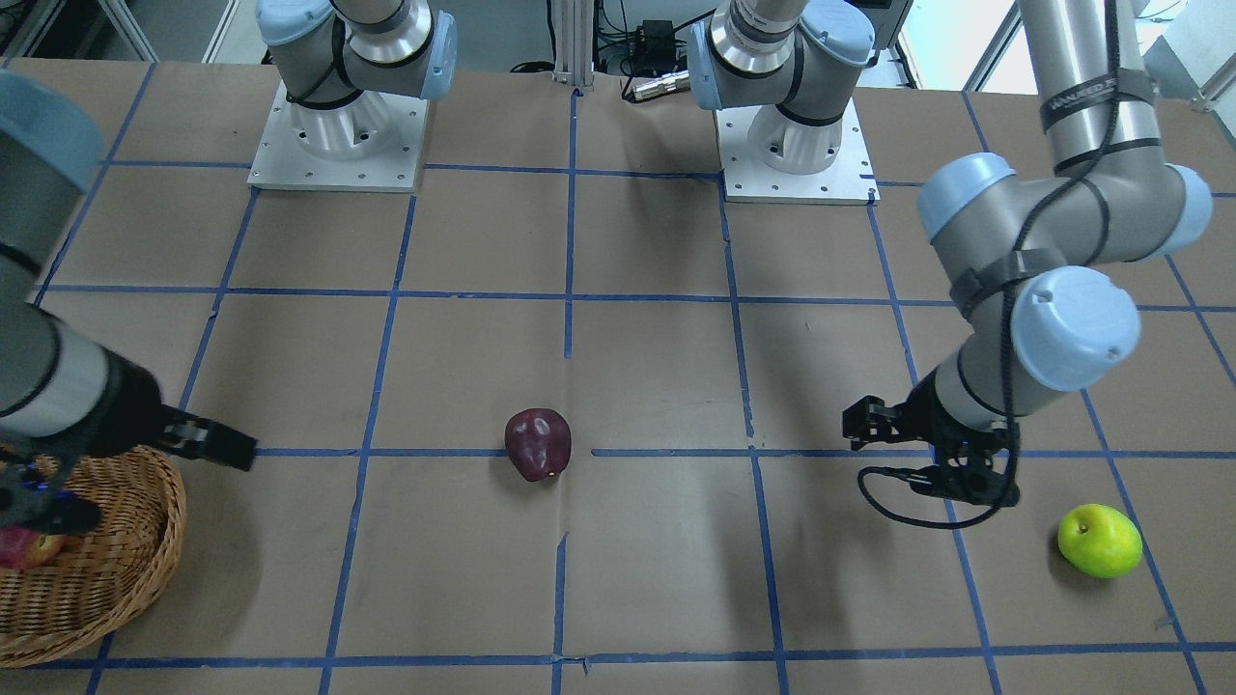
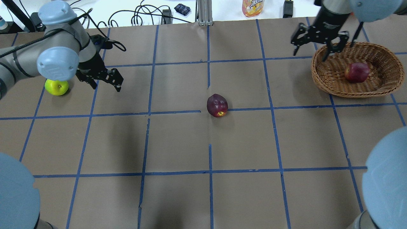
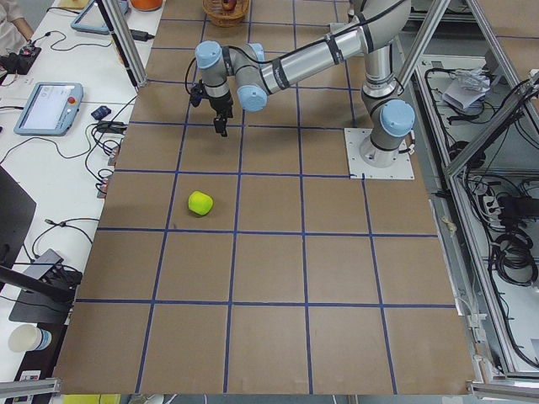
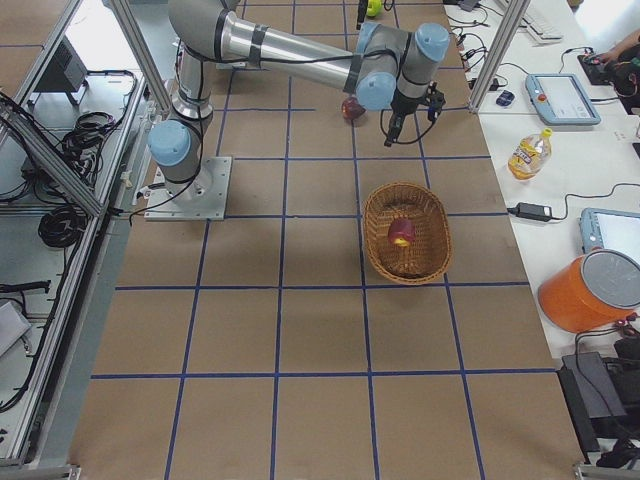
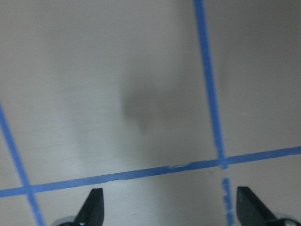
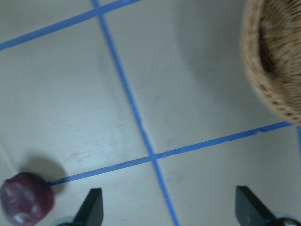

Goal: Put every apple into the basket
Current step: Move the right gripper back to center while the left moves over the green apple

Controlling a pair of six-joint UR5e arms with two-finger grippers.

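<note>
The dark maroon apple [image 2: 217, 105] lies on the table's middle, also low left in the right wrist view [image 6: 26, 197]. The yellow-green apple [image 2: 56, 86] lies at the far left, partly under my left arm's wrist. The red apple [image 2: 356, 72] lies inside the wicker basket [image 2: 321, 76] at the far right. My left gripper [image 2: 106, 85] is open and empty, hanging over bare table just right of the yellow-green apple. My right gripper [image 2: 313, 49] is open and empty above the basket's left rim [image 6: 263, 70].
Blue tape lines [image 2: 210, 111] grid the brown table. A juice bottle [image 2: 252, 7] and cables lie beyond the far edge. The arm bases [image 1: 338, 135] stand at the robot's side. Bare table lies between the maroon apple and the basket.
</note>
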